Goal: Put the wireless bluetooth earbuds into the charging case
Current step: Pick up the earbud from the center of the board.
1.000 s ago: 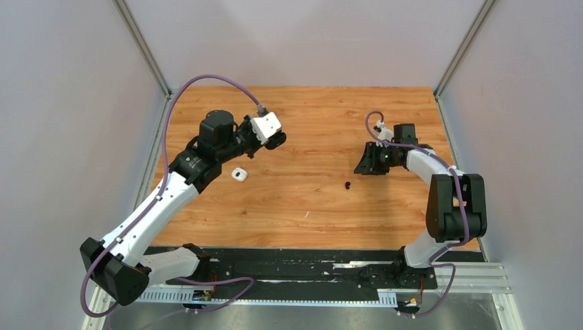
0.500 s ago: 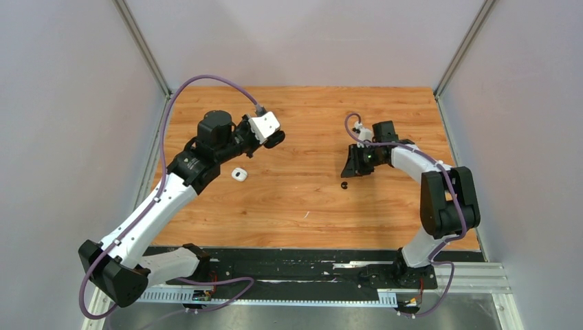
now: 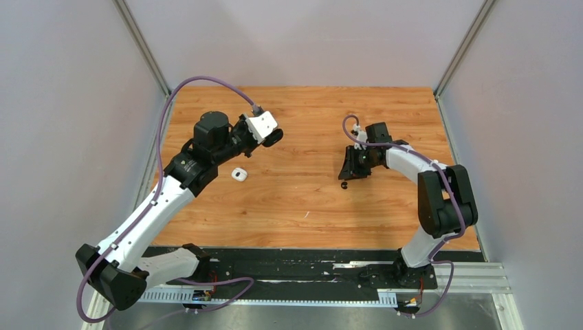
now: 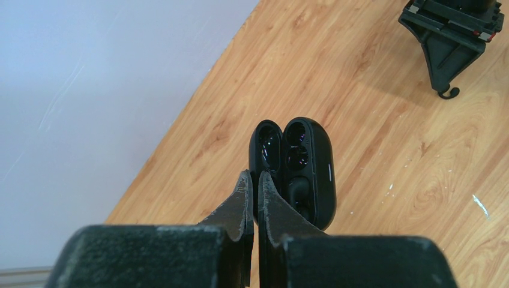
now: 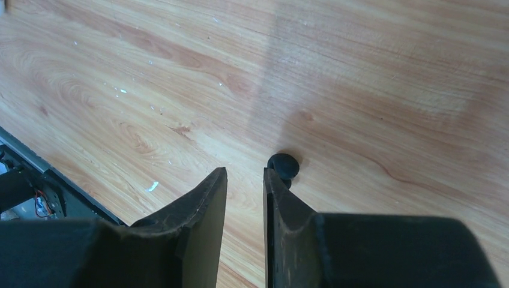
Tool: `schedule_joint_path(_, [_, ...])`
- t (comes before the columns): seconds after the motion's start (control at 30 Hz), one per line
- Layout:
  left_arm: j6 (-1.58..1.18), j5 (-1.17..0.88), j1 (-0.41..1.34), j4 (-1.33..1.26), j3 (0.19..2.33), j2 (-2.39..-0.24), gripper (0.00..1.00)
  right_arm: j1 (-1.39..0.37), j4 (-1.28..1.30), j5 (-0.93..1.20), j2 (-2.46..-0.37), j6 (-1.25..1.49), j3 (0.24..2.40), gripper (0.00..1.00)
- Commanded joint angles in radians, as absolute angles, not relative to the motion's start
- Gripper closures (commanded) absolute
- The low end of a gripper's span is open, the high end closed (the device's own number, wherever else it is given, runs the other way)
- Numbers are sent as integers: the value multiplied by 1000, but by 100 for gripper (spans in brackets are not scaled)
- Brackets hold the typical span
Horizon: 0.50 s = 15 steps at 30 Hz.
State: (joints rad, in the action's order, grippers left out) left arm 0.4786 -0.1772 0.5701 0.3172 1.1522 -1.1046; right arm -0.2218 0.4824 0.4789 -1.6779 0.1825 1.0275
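My left gripper [image 4: 252,175] is shut on the edge of an open black charging case [image 4: 302,171] and holds it above the table. It also shows in the top view [image 3: 273,138]. The case's hollows face the camera; I cannot tell what sits in them. One black earbud [image 5: 283,164] lies on the wood, just beyond and right of my right gripper's [image 5: 245,172] right fingertip. The right jaws are a little apart and empty. In the top view this earbud [image 3: 344,185] lies just below the right gripper [image 3: 346,174]. The other earbuds are out of view.
A small white case [image 3: 238,174] lies on the wooden table [image 3: 302,206] below the left gripper. Grey walls with metal posts stand at the left, right and back. The arm bases and a black rail run along the near edge.
My right gripper has moved left and down towards the black earbud and now hovers right over it. The left arm has shifted slightly left with the black case.
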Motion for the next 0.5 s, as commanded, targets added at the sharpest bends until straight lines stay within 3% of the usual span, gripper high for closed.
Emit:
schedule_joint_path(0.0, [482, -172, 574, 277, 1146, -1078, 100, -225, 494, 466, -1697, 210, 1017, 73])
schedule_joint_path(0.47, [485, -166, 575, 281, 1141, -1074, 100, -227, 453, 432, -1733, 203, 993, 68])
